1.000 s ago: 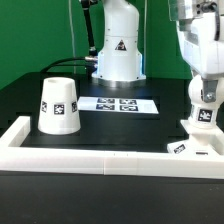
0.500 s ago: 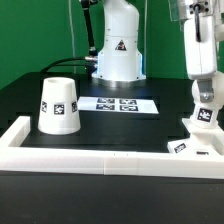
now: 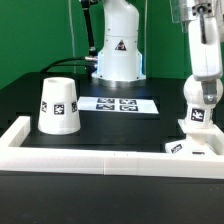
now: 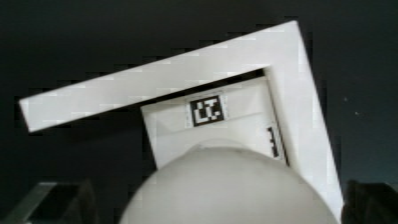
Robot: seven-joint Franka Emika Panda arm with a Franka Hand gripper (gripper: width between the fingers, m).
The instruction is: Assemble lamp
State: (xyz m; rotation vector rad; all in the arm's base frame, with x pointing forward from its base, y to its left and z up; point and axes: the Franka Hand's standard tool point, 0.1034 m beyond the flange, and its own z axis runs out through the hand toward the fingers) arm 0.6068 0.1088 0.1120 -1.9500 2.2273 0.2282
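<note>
Wrist view: bulb [image 4: 214, 190] fills the gap at the gripper [image 3: 199, 104], right on the lamp base [image 4: 228, 115]. Base sits tucked into the corner of the white wall [image 4: 160, 80], probably so it can't turn while you screw the bulb in. You can't tell whether the fingers pinch the bulb or only flank it. Hood [image 3: 58, 105] waits well apart from the base.

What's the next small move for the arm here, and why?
Probably a short, slow rise clear of the bulb on the lamp base. That's if the gripper isn't pinching the bulb, which I can't tell; the bulb already rests on the base, which sits in the corner of the white wall. In the wrist view the bulb hides part of the base, so I can't confirm alignment.
</note>
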